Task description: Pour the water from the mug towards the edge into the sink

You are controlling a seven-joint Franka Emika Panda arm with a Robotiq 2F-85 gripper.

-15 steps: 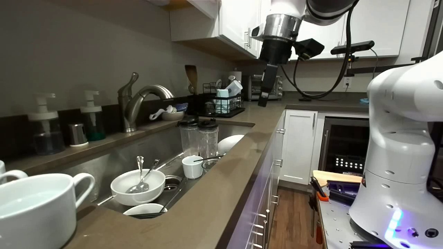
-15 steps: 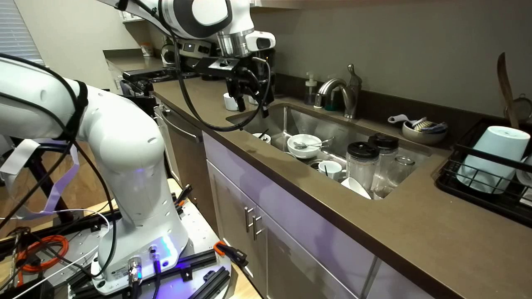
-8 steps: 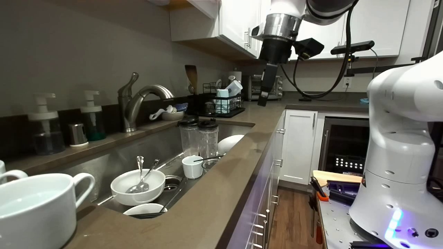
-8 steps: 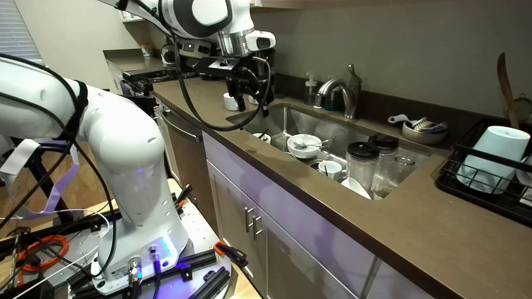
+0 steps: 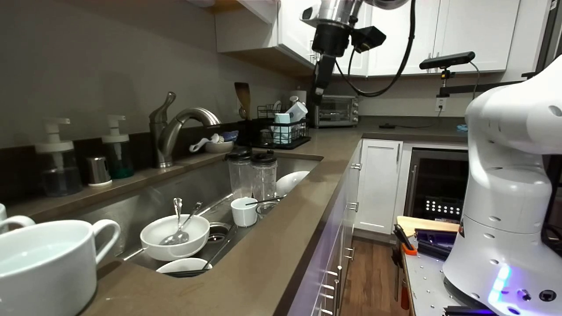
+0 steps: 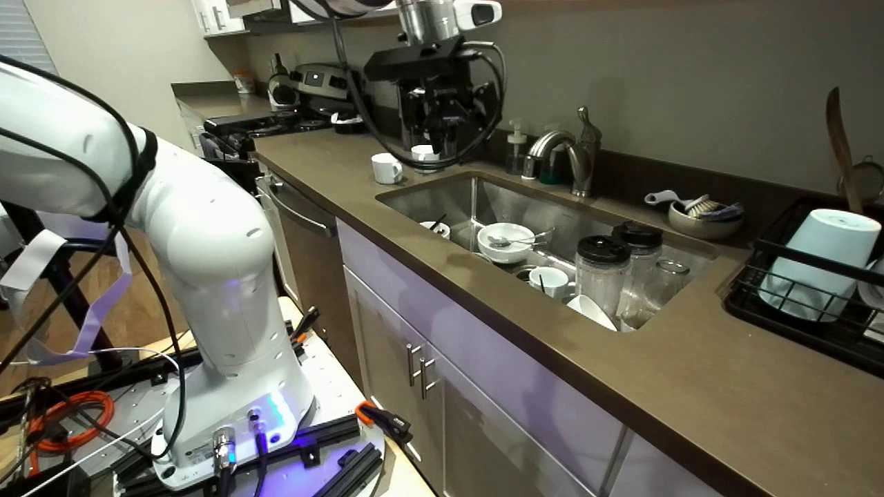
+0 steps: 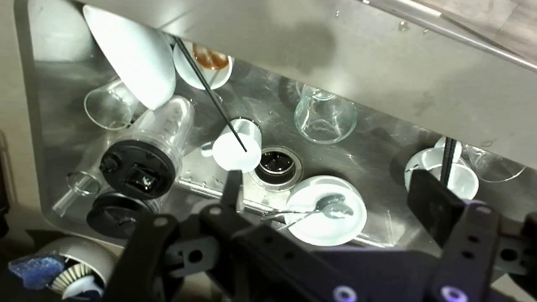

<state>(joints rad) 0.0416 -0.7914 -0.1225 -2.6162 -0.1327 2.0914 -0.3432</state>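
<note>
My fingers (image 7: 434,205) stand spread wide, high over the sink (image 6: 525,205). The white mug (image 6: 384,170) nearer the front edge of the counter (image 6: 328,160) stands upright beside the sink, below my fingers and well apart from them; in an exterior view, water (image 5: 25,257) shows inside it.

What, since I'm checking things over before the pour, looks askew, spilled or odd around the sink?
Two things. In the sink, a white bowl is tipped onto its side beside the black-lidded containers instead of sitting flat. On the counter, the wrist view shows a few small drops, perhaps splashed water. Nothing looks plainly broken.
</note>
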